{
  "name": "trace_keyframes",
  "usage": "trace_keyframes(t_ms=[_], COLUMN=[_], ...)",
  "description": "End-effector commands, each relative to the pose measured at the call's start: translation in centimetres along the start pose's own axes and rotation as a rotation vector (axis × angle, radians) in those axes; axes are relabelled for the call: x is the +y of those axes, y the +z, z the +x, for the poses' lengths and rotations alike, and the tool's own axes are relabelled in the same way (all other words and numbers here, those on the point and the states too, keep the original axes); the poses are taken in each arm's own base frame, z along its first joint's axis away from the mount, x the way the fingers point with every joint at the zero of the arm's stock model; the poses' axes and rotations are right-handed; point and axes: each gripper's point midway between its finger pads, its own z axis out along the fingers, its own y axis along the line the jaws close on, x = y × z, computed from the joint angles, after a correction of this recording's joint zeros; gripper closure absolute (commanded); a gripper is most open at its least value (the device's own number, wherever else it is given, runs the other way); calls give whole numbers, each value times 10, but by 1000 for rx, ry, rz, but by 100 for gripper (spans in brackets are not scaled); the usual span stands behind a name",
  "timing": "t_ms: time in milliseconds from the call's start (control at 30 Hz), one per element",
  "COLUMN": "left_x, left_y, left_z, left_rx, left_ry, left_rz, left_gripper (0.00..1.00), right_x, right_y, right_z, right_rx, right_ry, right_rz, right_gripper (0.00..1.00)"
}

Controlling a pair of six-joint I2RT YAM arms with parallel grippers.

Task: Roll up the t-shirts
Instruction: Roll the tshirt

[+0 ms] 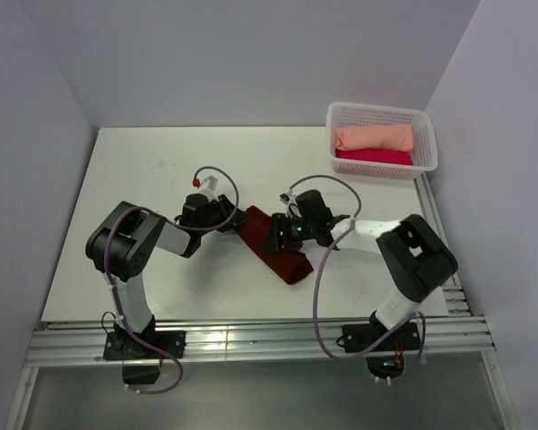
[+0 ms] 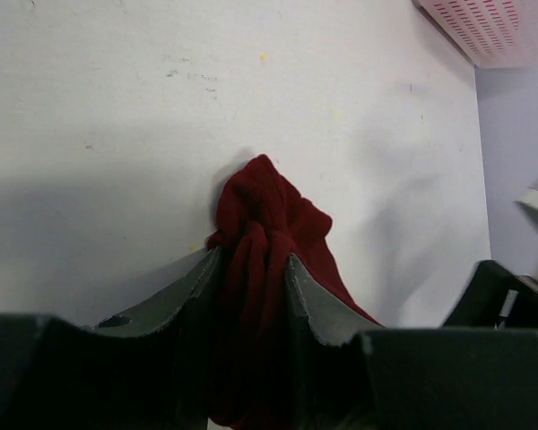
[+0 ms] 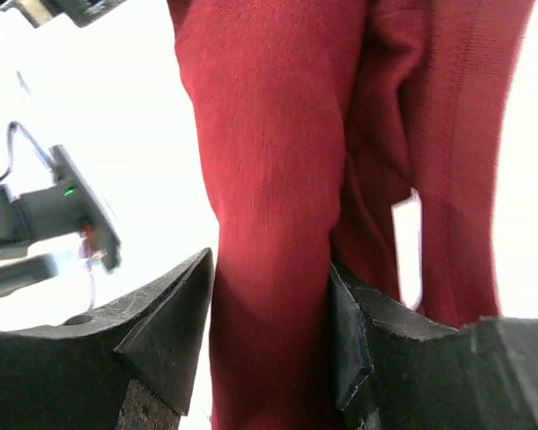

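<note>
maroon t-shirt (image 1: 287,262) lies as a folded strip on the desk (image 1: 161,161), soft, light, floppy, best held at bunched folds; left claw (image 2: 254,255) pinches its bunched end, right claw (image 3: 269,264) straddles the strip, can't tell if gripping

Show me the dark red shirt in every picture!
Top external: maroon t-shirt lies in the middle of the table.
Left wrist: maroon t-shirt bottom centre, bunched in the left gripper.
Right wrist: maroon t-shirt fills the upper middle, running through the right gripper.
Shared landmark: the white table.
</note>
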Motion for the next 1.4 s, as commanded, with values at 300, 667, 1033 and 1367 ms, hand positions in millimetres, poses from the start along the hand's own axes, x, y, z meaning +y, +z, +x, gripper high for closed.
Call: trace_keyframes(t_ms=[300, 667, 1033, 1367], left_x=[20, 19, 23, 24], left_y=[-3, -4, -4, -9], left_z=[6, 8, 9, 6], left_rx=[37, 46, 52, 36], left_ry=[55, 55, 54, 68], left_rz=[-107, -96, -121, -138], left_gripper=[100, 100, 100, 100], right_x=[-7, 7, 9, 14], right_y=[-56, -58, -22, -24], right_z=[8, 32, 74, 110], right_rx=[-182, -197, -61, -33], right_ry=[-200, -353, -321, -169], right_rz=[430, 573, 477, 264], right_gripper=[42, 41, 72, 100])
